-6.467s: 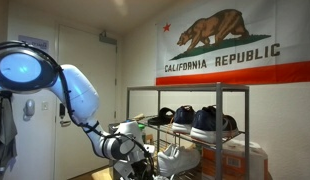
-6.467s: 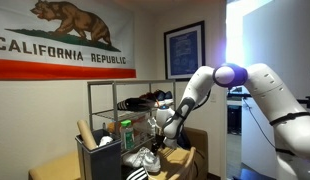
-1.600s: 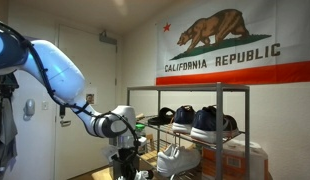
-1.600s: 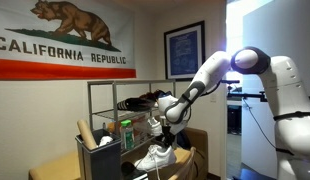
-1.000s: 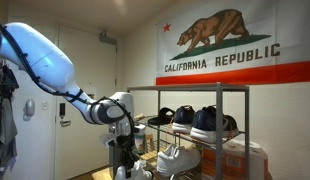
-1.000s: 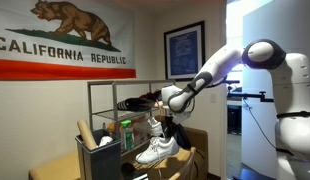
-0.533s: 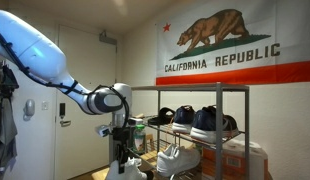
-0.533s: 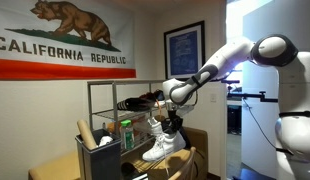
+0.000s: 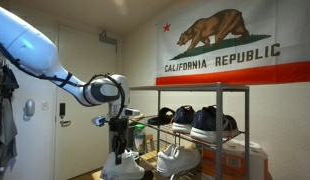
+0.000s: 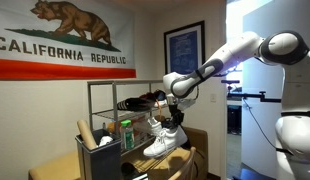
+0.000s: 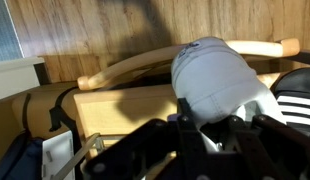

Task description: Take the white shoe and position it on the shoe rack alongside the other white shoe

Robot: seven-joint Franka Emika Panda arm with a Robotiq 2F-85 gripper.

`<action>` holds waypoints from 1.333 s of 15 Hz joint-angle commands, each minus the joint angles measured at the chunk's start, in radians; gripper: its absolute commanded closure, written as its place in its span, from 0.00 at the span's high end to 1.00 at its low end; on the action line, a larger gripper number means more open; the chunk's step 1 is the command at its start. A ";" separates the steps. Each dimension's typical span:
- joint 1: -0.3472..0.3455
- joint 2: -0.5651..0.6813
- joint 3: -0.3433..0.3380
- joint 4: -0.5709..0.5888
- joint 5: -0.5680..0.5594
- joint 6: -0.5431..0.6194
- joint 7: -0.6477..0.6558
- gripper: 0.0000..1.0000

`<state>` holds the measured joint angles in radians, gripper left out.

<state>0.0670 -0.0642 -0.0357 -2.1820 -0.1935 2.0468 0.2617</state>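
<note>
The white shoe (image 9: 123, 166) hangs in the air from its heel end, toe down, and my gripper (image 9: 121, 148) is shut on it, just left of the shoe rack (image 9: 221, 92). The other white shoe (image 9: 179, 158) lies on the rack's lower tier. Seen from the opposite side, the held white shoe (image 10: 162, 141) dangles below my gripper (image 10: 172, 122), in front of the shoe rack (image 10: 90, 105). In the wrist view the white shoe (image 11: 217, 76) fills the space above my gripper (image 11: 217, 128), whose black jaws clamp its edge.
Dark navy sneakers (image 9: 210, 121) and black slides (image 9: 163, 116) fill the rack's upper tier. A dark bin with a cardboard roll (image 10: 103, 152) stands in front of the rack. Orange-white boxes (image 9: 243, 160) sit at the lower right. A wooden chair (image 11: 125, 105) and a striped shoe (image 11: 297, 98) lie below the held shoe.
The arm has raised the gripper and the white shoe well upward over the last few seconds, and shifted them a little away from the rack. The grip has stayed shut.
</note>
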 commanded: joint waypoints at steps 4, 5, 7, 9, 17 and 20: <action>-0.024 -0.053 0.047 0.070 -0.037 -0.083 0.040 0.04; -0.026 -0.056 0.049 0.081 -0.042 -0.092 0.048 0.04; -0.028 -0.062 0.051 0.099 -0.049 -0.108 0.063 0.04; -0.033 -0.069 0.050 0.111 -0.054 -0.108 0.082 0.04; -0.052 -0.072 0.050 0.131 -0.066 -0.032 0.132 0.04; -0.059 -0.060 0.046 0.123 -0.077 0.039 0.165 0.04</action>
<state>0.0319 -0.1207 -0.0062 -2.0626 -0.2429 2.0261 0.3776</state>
